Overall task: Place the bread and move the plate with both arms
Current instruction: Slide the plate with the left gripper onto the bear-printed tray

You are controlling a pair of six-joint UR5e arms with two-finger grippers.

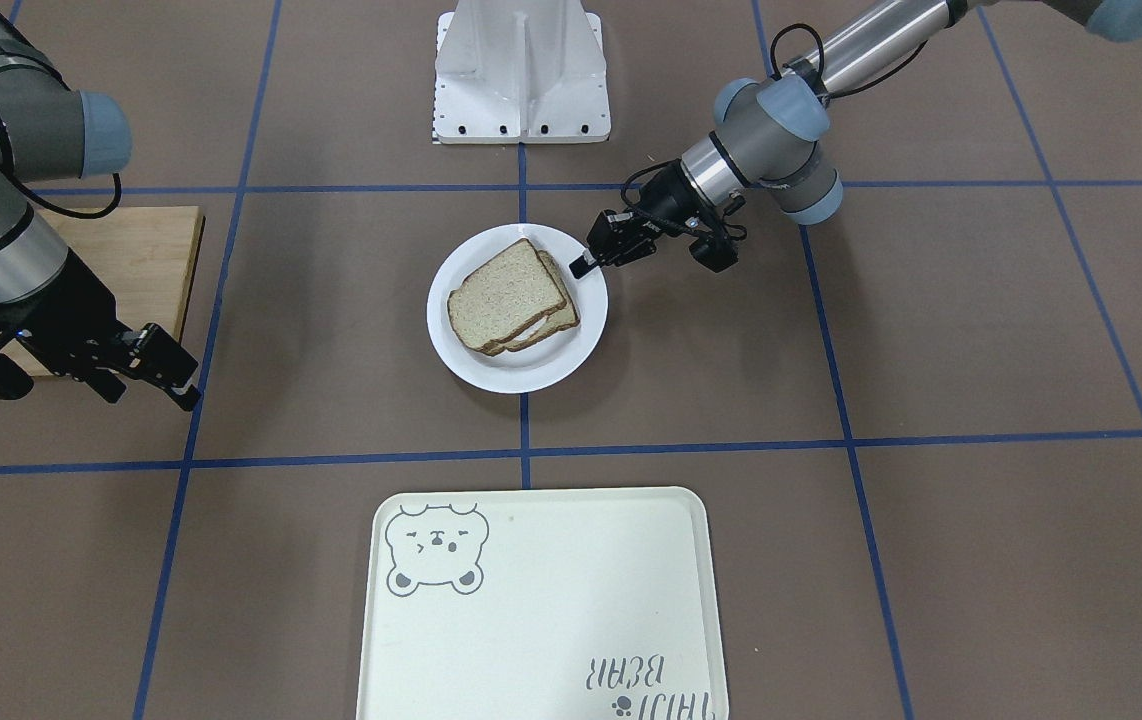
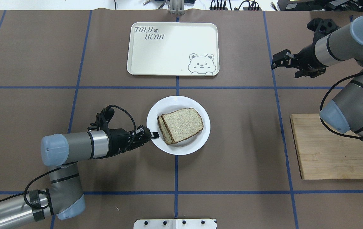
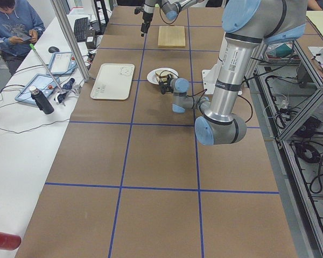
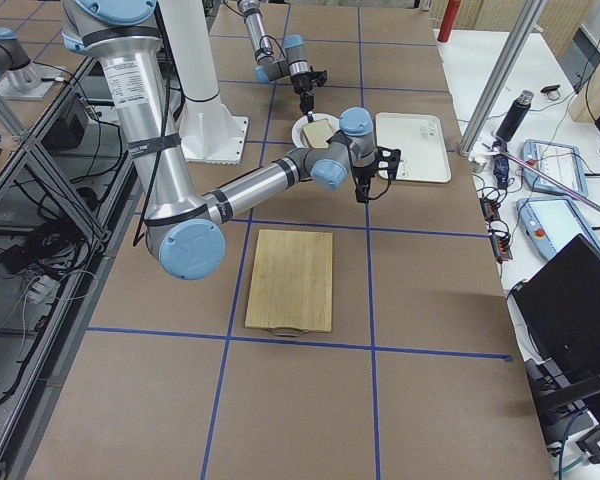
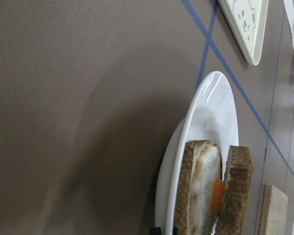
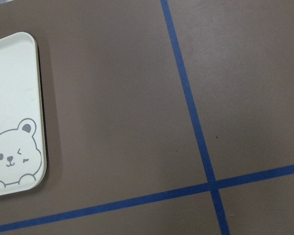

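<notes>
The white plate sits at the table's middle. On it the plain bread slice lies on top of a second slice that bears a fried egg. In the left wrist view the bread is the outer layer over the egg, on the plate. My left gripper is at the plate's near-left rim, and its fingers are closed on the rim. It also shows in the front view. My right gripper is open and empty, raised over bare table far to the plate's right.
The cream bear-print tray lies beyond the plate, on the operators' side. A wooden cutting board lies at the right under my right arm. The robot's white base stands on the near side of the plate.
</notes>
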